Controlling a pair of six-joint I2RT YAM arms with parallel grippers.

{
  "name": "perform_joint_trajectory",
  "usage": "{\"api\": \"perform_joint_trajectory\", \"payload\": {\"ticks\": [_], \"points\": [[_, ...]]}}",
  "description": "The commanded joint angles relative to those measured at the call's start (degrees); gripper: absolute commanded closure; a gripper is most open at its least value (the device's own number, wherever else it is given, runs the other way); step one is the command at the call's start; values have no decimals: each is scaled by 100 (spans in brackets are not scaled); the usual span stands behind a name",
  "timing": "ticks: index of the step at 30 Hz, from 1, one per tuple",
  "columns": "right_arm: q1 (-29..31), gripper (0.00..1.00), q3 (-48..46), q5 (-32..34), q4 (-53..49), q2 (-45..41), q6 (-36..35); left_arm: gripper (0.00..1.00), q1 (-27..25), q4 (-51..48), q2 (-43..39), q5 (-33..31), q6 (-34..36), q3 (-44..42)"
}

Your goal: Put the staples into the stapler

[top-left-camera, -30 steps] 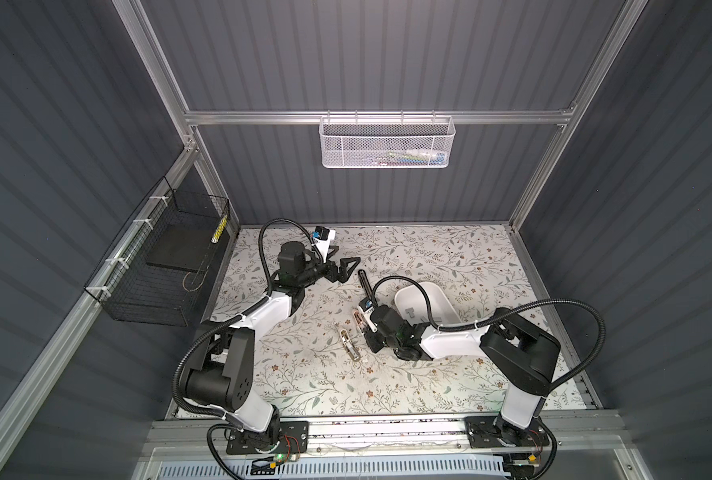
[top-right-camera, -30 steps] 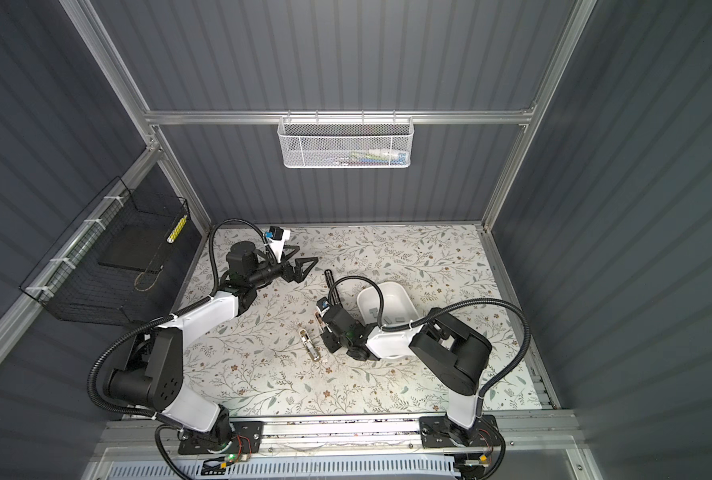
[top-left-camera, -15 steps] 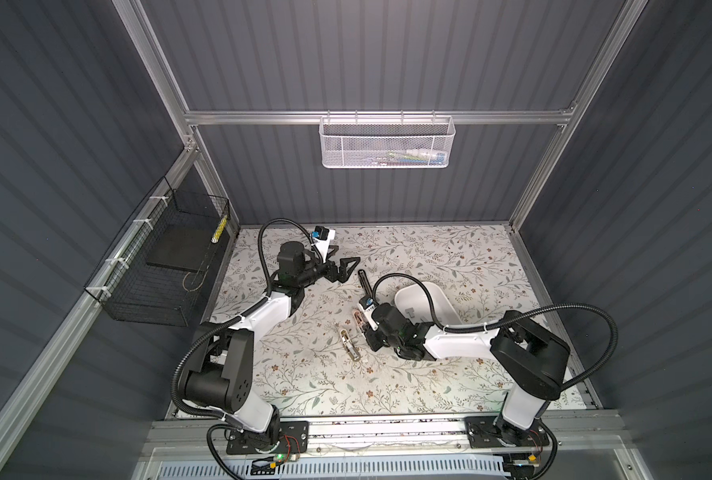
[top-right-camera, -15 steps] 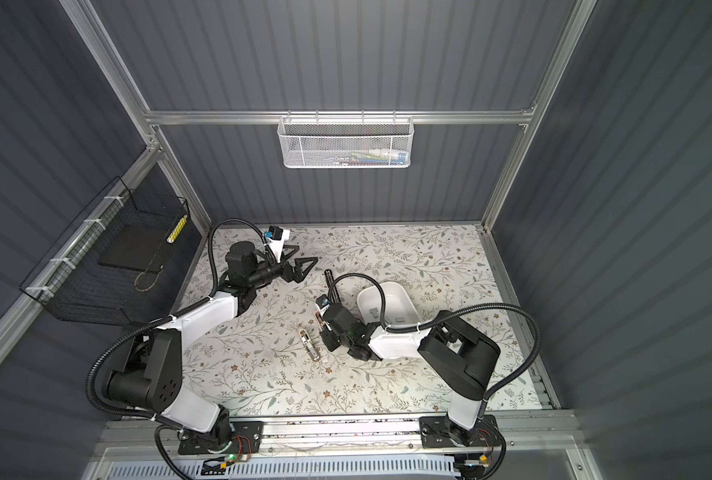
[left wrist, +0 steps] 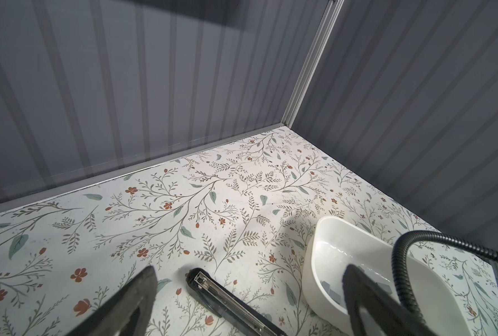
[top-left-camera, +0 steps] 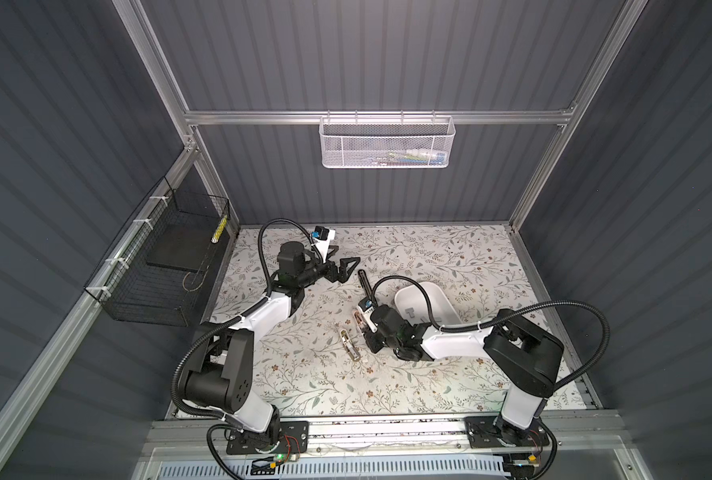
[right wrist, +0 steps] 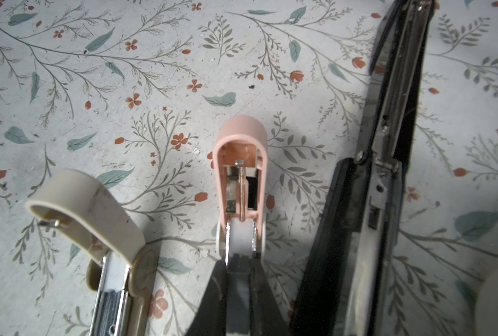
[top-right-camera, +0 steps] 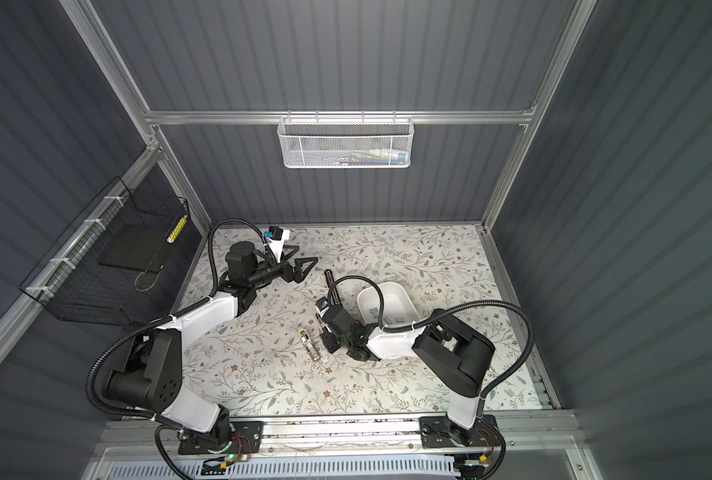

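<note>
At the left of both top views, the left gripper [top-left-camera: 347,255] hung over the floral-printed surface [top-left-camera: 450,257], jaws wide open and empty. Next came a beige plastic stapler [right wrist: 91,209], lying opened just beside the pink plastic stapler [right wrist: 240,151]. The right gripper [right wrist: 237,273] had its jaws shut on a staple strip at the pink one's metal magazine, behind the flipped-open lid. A long black stapler [right wrist: 387,145] lay near on the other side. Furthest right, the staples [left wrist: 329,288], small flat grey metal strips, sat in a white oval plastic tray [left wrist: 358,241], all but the one in the right jaws.

Likely step: loading the held strip into the pink stapler. The strip should sit low between the rails, in the channel. The right jaws should pinch the strip by its long sides, legs down. The pink stapler's long axis ran front-to-back, lid end pointing to the back wall.
</note>
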Motion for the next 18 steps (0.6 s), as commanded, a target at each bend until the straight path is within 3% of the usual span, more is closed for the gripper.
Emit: {"api": "perform_joint_trajectory", "payload": {"ticks": [1,18], "points": [[28,100,61,-48,73,72,59,1,17,53,-160,-17,73,-77],[28,100,74,7,90,194,127,1,17,54,-161,-13,73,-78]]}}
